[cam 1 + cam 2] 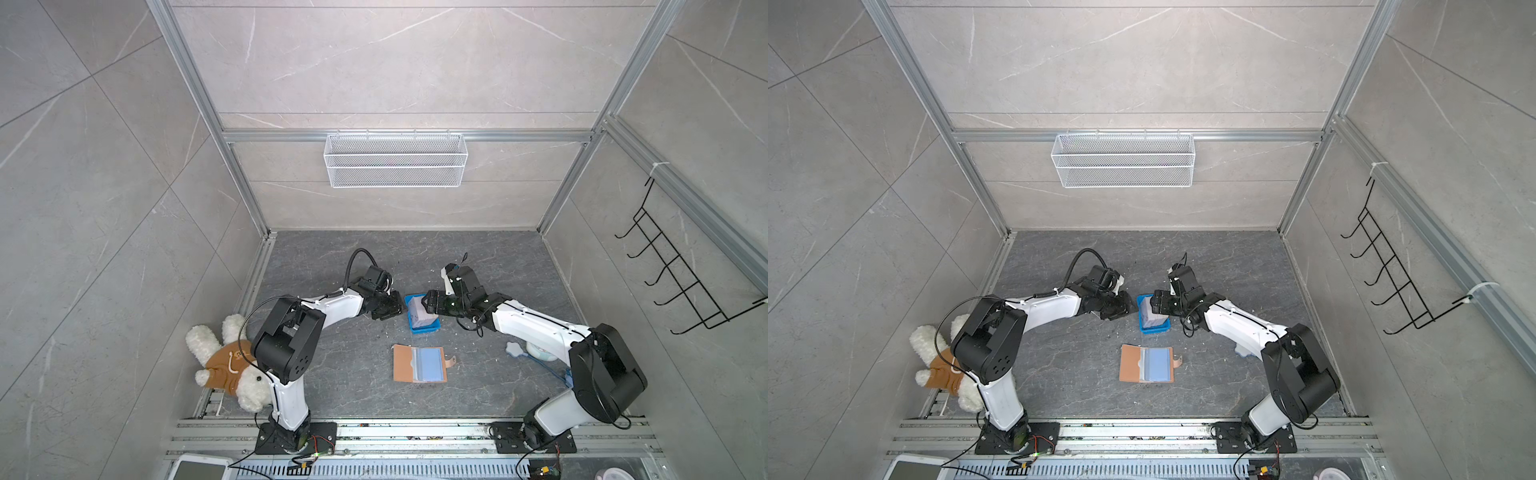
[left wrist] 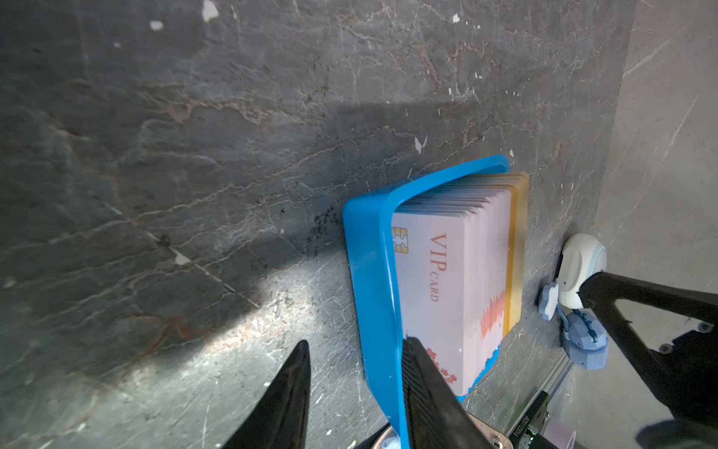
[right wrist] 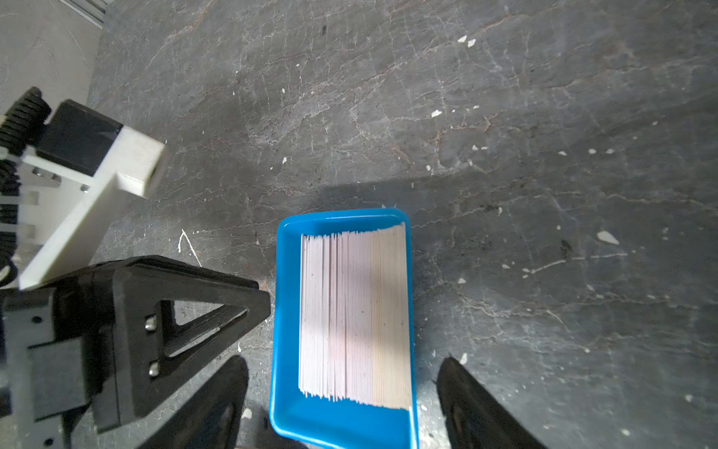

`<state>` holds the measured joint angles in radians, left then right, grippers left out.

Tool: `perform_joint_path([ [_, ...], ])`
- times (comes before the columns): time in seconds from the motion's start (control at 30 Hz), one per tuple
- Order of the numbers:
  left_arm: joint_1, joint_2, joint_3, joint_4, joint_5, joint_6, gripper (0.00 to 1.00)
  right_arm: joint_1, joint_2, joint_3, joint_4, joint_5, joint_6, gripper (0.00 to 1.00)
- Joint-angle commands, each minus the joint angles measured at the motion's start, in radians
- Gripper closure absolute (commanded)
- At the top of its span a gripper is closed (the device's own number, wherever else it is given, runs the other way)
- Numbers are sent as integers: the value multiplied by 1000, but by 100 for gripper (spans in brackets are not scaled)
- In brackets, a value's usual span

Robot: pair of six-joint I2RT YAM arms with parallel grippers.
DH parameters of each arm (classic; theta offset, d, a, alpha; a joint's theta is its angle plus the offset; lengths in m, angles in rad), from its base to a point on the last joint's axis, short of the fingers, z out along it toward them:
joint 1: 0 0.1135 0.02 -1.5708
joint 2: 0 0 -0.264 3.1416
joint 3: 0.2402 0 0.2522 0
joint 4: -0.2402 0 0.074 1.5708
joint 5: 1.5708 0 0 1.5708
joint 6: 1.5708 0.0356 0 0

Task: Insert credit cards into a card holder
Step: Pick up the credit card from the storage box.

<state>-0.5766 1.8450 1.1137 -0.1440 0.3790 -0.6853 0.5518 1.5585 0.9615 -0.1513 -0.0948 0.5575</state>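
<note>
Your left gripper (image 2: 355,342) stands part-open at the wall of the blue tray (image 3: 285,311), your right gripper (image 3: 344,357) wide open astride it; both empty. The credit cards (image 3: 353,318) stand in the tray, the card holder (image 1: 419,363) open nearby.

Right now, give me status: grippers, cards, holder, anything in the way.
Left gripper open at blue tray rim. Right gripper open above tray, empty. Credit cards stacked on edge in tray; card holder lies open nearby. Grippers close together.
</note>
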Motion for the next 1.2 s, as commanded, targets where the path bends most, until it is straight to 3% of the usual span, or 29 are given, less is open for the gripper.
perform_joint_path([
  [0.0, -13, 16, 30, 32, 46, -23, 59, -2, 8, -14, 16, -3, 16, 21],
  [0.8, -82, 23, 48, -59, -68, -119, 88, -2, -60, -85, 9, 19, 24, 22],
  [1.17, -108, -24, 22, -82, -108, -131, 89, -2, -63, -105, 11, 23, 19, 22],
])
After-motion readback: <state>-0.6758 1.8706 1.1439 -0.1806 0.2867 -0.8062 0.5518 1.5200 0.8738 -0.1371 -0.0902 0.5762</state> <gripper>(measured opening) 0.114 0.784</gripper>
